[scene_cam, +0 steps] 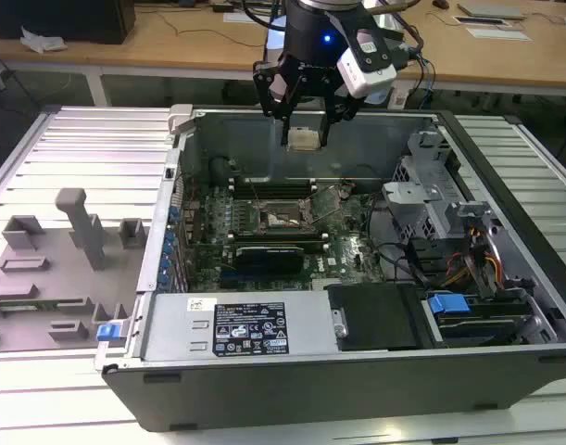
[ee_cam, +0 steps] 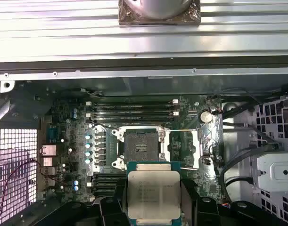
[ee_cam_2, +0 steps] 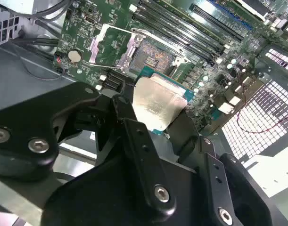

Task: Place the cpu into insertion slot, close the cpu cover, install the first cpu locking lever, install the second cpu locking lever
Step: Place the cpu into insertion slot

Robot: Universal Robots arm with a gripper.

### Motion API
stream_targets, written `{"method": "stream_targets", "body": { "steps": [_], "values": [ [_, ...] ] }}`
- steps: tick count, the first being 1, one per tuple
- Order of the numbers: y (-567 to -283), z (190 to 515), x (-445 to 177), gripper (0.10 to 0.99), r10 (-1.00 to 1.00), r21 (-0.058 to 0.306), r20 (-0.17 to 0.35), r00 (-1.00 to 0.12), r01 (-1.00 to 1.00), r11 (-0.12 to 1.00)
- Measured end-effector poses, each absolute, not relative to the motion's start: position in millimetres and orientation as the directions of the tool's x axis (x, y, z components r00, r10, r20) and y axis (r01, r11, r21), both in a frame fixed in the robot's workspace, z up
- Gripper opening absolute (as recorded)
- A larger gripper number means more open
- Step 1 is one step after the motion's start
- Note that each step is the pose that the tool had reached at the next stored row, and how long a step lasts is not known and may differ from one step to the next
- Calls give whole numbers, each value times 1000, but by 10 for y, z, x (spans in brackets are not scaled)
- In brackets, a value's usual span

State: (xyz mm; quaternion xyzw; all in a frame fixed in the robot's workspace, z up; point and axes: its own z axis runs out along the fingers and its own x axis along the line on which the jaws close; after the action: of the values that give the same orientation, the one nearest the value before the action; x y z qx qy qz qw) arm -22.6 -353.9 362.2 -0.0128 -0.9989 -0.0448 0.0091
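Observation:
My gripper (scene_cam: 306, 130) hangs above the open computer case, shut on the cpu (scene_cam: 304, 139), a small square chip with a pale metal top. In both wrist views the cpu (ee_cam: 154, 195) (ee_cam_2: 158, 103) sits flat between the black fingers (ee_cam_2: 129, 117), its green edge showing. Below, in the middle of the green motherboard, lies the insertion slot (scene_cam: 281, 218) (ee_cam: 140, 143) (ee_cam_2: 153, 59), uncovered, its dark contact field exposed. The cpu cover (ee_cam: 182, 146) (ee_cam_2: 111, 44) is swung open beside the slot. The cpu is well above the slot and touches nothing else.
Long black memory slots (scene_cam: 273, 185) flank the socket. A labelled power supply box (scene_cam: 245, 324) fills the case front, with a drive cage (scene_cam: 421, 204) and cables (scene_cam: 477, 260) at the exterior view's right. A grey fixture tray (scene_cam: 60, 269) lies on the exterior view's left.

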Motion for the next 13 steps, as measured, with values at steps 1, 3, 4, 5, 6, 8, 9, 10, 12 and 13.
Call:
{"method": "stream_targets", "body": {
  "steps": [1, 3, 4, 5, 6, 8, 9, 10, 12, 13],
  "values": [
    [-3539, 3622, -226, 541, 25, 89, 19, -1000, 26, 996],
    [-3539, 3622, -226, 541, 25, 89, 19, -1000, 26, 996],
    [-3539, 3622, -226, 541, 25, 89, 19, -1000, 26, 996],
    [-3539, 3622, -226, 541, 25, 89, 19, -1000, 26, 996],
    [-3539, 3622, -226, 541, 25, 89, 19, -1000, 26, 996],
    [-3539, 3583, -226, 541, 25, 89, 19, -1000, 26, 996],
    [-3539, 3561, -226, 541, 25, 89, 19, -1000, 26, 996],
    [-3539, 3529, -226, 541, 25, 89, 19, -1000, 26, 996],
    [-3539, 3445, -226, 541, 25, 89, 19, -1000, 26, 996],
    [-3539, 3405, -226, 541, 25, 89, 19, -1000, 26, 996]
  ]
}}
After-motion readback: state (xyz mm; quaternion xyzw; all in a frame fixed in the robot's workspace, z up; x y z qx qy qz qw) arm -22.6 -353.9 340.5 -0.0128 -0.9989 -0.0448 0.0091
